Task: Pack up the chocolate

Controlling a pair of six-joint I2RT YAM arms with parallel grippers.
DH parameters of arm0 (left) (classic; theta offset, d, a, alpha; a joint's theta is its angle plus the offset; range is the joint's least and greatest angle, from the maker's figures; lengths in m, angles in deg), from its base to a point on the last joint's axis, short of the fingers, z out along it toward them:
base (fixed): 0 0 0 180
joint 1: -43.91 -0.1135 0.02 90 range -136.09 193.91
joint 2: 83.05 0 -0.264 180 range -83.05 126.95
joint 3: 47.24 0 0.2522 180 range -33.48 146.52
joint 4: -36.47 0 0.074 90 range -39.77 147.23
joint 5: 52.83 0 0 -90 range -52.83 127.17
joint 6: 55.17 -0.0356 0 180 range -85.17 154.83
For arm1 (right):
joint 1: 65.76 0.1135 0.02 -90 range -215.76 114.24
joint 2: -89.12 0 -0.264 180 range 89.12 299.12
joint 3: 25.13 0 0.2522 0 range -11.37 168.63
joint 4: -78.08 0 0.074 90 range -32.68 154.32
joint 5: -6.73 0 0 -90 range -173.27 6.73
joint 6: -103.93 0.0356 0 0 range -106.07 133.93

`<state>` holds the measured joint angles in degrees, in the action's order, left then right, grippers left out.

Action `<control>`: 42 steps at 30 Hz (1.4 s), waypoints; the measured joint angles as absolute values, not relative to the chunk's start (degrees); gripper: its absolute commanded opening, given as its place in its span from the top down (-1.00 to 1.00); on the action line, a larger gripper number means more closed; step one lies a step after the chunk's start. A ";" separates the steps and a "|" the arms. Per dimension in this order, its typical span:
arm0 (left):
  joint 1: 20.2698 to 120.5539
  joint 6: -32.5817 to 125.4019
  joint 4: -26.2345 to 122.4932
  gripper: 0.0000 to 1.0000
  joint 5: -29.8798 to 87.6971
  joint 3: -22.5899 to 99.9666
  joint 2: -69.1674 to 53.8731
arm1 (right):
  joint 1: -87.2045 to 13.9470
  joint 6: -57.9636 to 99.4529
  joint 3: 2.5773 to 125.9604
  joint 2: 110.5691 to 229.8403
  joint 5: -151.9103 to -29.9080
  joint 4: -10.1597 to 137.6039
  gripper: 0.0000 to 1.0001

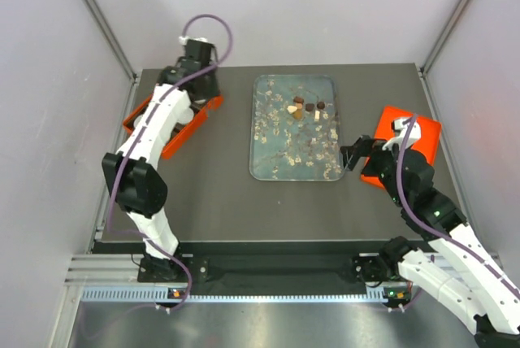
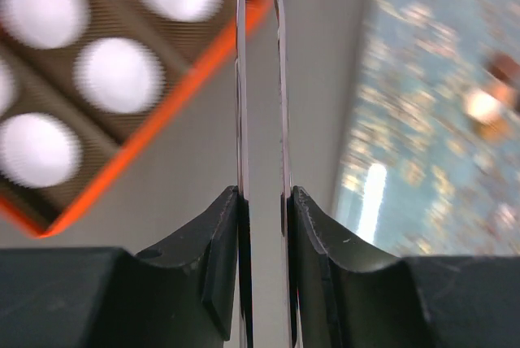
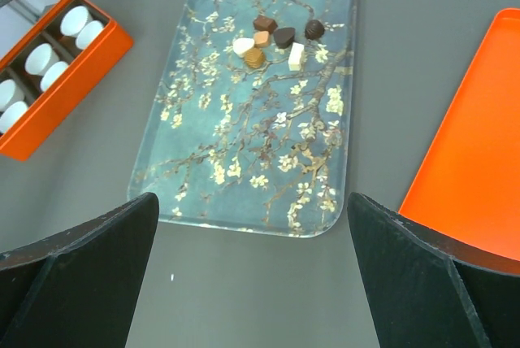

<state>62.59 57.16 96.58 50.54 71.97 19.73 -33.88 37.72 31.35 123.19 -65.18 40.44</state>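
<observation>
Clenched from both sides on a pair of thin metal tongs (image 2: 241,120), the jaws of the left gripper (image 2: 264,202) leave a narrow gap between the two blades. The tongs run straight up this wrist view. To their left lies an orange box (image 2: 187,71) with white paper cups (image 2: 118,76) in dark compartments. To their right is the flowered tray (image 2: 422,161). All of it is blurred, and a tan and brown smear near the right edge is probably the chocolate (image 2: 486,106).

From the right wrist, the right gripper (image 3: 252,206) is spread wide with nothing between its fingers, and it hangs above the tray's near end. The chocolate lies in a small cluster toward the tray's far end. A flat orange lid (image 3: 471,145) sits to the right.

From above, the left arm bends its elbow outward and reaches far over the box at the table's (image 1: 227,210) left rear. The right arm stays folded, with its wrist over the lid's near corner and its fingers aimed at the tray's right edge.
</observation>
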 measured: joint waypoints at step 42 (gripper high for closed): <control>47.53 48.09 88.49 0.17 54.73 83.12 43.01 | -33.88 34.97 31.40 127.65 -64.44 40.90 -1.00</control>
